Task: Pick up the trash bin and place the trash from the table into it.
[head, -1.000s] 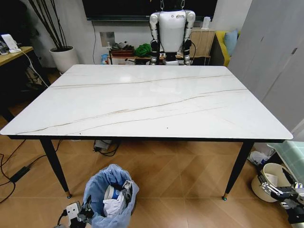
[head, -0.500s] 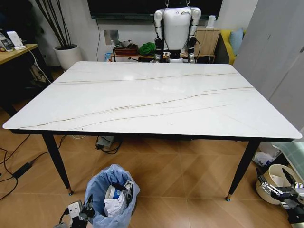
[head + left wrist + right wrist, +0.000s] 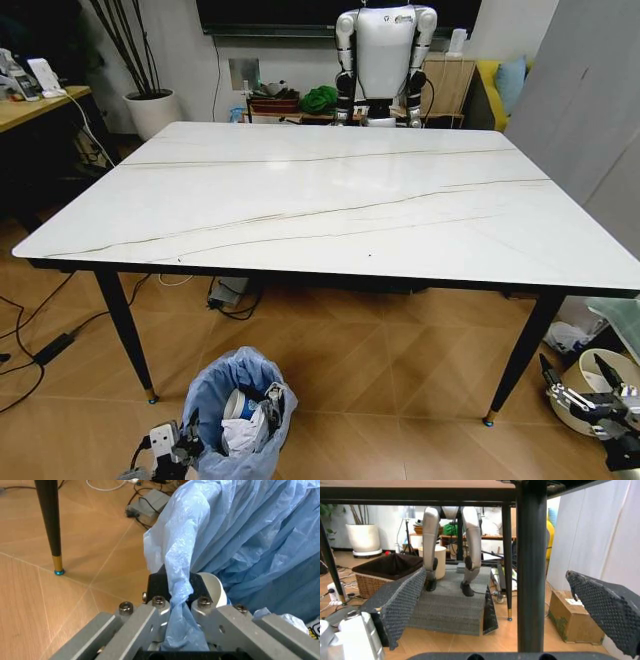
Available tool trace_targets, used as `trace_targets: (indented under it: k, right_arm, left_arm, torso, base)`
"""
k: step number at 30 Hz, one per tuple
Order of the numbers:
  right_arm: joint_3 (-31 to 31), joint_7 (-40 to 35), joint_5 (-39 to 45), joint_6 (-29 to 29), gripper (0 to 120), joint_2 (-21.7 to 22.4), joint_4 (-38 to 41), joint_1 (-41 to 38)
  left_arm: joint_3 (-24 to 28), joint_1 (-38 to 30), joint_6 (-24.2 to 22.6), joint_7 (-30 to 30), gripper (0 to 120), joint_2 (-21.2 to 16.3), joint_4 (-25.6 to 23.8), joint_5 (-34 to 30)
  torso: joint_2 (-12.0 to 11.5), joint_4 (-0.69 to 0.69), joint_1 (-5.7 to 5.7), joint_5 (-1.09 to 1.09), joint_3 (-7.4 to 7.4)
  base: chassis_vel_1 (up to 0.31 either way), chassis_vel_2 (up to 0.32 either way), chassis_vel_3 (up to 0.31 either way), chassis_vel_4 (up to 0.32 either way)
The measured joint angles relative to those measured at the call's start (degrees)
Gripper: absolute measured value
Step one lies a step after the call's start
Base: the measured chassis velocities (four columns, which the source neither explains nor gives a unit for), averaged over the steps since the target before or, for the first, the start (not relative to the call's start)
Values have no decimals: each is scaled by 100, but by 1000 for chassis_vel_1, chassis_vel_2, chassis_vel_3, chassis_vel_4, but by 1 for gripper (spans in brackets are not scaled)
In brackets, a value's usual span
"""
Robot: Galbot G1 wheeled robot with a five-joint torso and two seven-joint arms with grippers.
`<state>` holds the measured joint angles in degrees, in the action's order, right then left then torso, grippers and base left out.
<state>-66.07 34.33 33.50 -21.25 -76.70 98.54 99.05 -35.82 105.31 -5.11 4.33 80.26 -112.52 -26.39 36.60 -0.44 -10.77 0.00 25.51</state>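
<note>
jaws of the left gripper [image 3: 181, 592] are clamped on a fold of the light-blue bag at the rim of the trash bin [image 3: 238, 405], low in the lower left of the head view, likely so the bin travels with the arm. inside it lies the trash [image 3: 246, 418]. across the frame's middle, the table [image 3: 330, 200] shows a bare top. at lower right, the right gripper [image 3: 598, 392] hangs with jaws spread wide, holding nothing, beside a cream bin [image 3: 588, 380].

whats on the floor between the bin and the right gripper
Bare wooden floor, in the head view. The bin stands low left, the right gripper hangs open low right, and a table leg lands just behind that stretch.
</note>
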Motion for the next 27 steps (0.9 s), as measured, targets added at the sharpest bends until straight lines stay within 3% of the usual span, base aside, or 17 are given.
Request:
trace_targets:
  k: [14, 27]
  right_arm:
    - [0, 0, 0, 0, 100, 0, 0, 0]
    - [0, 0, 0, 0, 100, 0, 0, 0]
  left_arm:
    - [-19, 19, 86, -21, 0, 29, -2, 47]
    - [-1, -11, 76, -28, 0, 52, 1, 41]
  torso:
    - [19, 0, -5, 0, 13]
    - [-194, 0, 85, 0, -109]
  base:
    - [0, 0, 0, 0]
    - [0, 0, 0, 0]
